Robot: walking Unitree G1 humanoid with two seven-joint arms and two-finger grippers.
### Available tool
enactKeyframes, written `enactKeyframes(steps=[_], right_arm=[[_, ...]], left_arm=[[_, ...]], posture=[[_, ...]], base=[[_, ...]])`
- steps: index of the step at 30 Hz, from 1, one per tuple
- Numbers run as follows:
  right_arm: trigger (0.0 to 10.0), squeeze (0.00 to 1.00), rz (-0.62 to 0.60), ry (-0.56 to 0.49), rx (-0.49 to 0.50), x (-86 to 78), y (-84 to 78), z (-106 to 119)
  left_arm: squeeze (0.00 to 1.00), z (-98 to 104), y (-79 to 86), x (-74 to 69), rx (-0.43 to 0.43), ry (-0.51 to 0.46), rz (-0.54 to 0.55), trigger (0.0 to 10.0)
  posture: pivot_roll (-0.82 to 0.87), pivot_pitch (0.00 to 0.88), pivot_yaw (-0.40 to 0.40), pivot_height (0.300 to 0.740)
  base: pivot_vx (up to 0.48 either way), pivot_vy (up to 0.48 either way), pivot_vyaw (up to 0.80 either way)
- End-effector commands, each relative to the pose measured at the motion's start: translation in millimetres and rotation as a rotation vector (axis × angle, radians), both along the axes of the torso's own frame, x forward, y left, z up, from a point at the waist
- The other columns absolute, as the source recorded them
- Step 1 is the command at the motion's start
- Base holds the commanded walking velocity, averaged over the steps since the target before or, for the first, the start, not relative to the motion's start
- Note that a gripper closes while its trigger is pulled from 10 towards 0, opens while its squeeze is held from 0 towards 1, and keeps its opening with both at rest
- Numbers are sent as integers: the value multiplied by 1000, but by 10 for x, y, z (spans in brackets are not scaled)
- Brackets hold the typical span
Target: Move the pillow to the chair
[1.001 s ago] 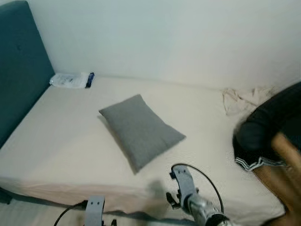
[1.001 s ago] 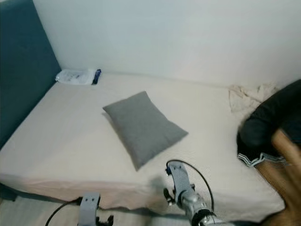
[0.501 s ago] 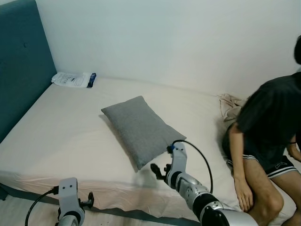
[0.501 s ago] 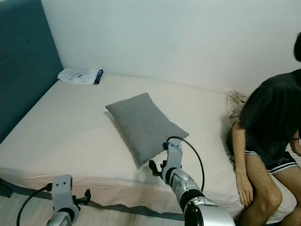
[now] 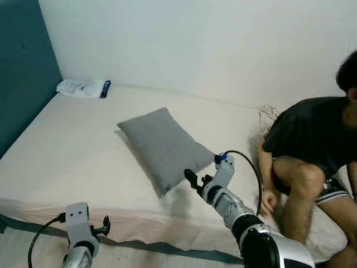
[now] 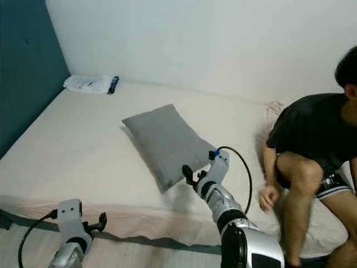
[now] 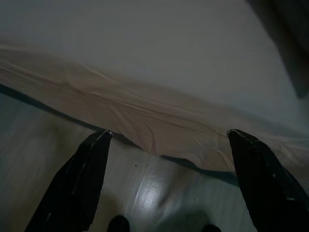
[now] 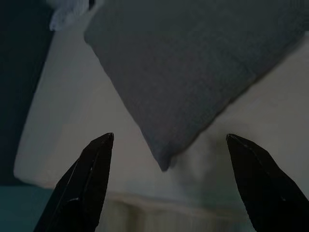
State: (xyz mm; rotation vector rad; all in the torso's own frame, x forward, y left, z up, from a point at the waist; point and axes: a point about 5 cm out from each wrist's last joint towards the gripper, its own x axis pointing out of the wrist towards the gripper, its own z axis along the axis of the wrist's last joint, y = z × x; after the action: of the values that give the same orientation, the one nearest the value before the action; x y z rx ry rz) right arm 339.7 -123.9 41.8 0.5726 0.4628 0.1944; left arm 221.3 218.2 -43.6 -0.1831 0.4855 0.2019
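Pillow: the grey pillow (image 5: 163,147) lies flat, set at an angle, near the middle of the bed (image 5: 67,151).
Right gripper: the right gripper (image 8: 166,186) hovers just beside the pillow's near corner, fingers spread wide apart, holding nothing.
Left gripper: the left gripper (image 7: 169,179) hangs low by the bed's front edge above the floor (image 7: 145,193), fingers wide apart.
Bed's far corner: a white packet (image 5: 82,88) by the teal headboard (image 5: 22,84).
Person: a person (image 5: 312,151) in a dark shirt sits on the bed's right end.
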Motion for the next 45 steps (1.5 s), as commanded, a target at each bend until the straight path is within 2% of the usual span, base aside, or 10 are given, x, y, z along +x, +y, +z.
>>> enactKeyframes(steps=[1,9,26,37,45], right_arm=[[10000,0,-17,3,18,-5,-32,-7],[10000,0,-50,-53,57,79,-83,113],[10000,0,2,-89,86,83,-4,142],[10000,0,-50,-135,139,167,-79,268],[10000,0,-94,-107,155,159,-141,243]], left_arm=[[0,-45,-21,-65,-10,13,3,10000],[0,-37,-39,-60,-9,0,-6,10000],[0,-39,-80,-51,2,4,-35,10000],[0,-50,-93,-83,12,-1,-50,10000],[0,-61,-56,-136,33,0,-72,10000]], posture=[[92,37,-113,626],[97,33,-101,606],[104,38,-99,606],[109,57,-88,606],[121,90,-69,602]], base=[[0,0,0],[0,0,0],[0,0,0],[0,0,0],[0,0,0]])
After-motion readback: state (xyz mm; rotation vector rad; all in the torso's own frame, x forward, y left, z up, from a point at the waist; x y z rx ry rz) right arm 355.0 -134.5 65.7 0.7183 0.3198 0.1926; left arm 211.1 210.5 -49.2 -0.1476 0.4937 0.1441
